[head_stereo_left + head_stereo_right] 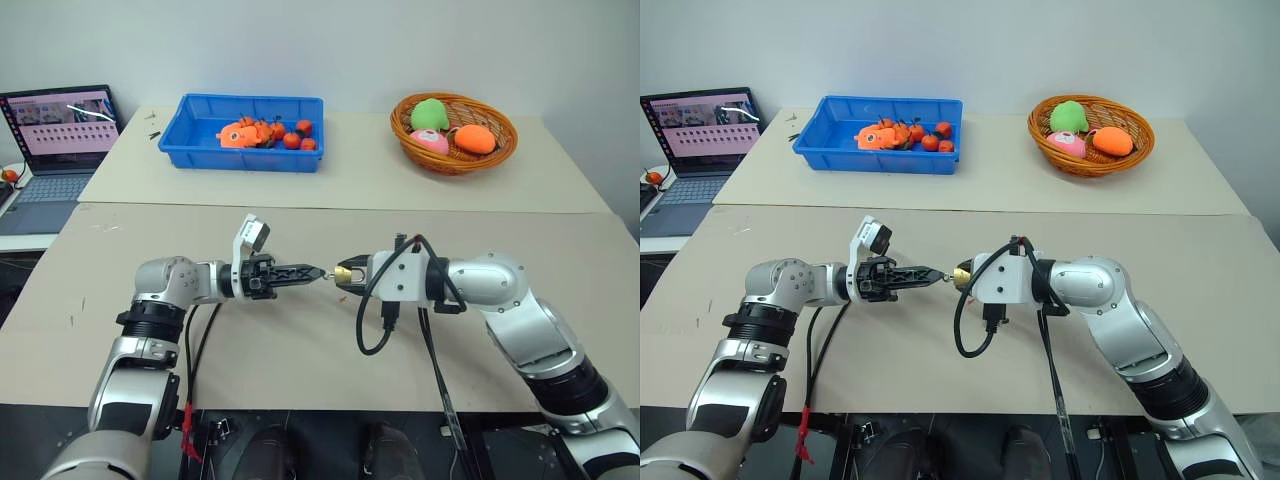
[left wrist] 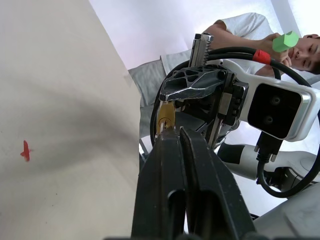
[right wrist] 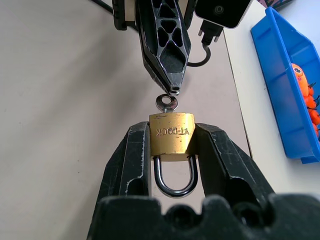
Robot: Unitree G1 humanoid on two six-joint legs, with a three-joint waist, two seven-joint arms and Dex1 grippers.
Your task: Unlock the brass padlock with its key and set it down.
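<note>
1. Right wrist view: the right hand (image 3: 172, 150) clamps the brass padlock (image 3: 172, 137) by its two sides, the silver shackle still closed and pointing back between the black fingers.
2. The key (image 3: 166, 103) sits in the keyhole on the lock's bottom face, its round head sticking out.
3. The left hand (image 3: 174, 89), fingers pressed together, meets the key's head with its tip; whether it actually pinches the key cannot be told.
4. Left eye view: both hands face each other tip to tip above the middle of the front table (image 1: 300, 370), with lock and key held off the surface.
5. On the rear table stand a blue bin (image 1: 250, 133) of orange toys and a wicker basket (image 1: 455, 133) of plush fruit.
</note>
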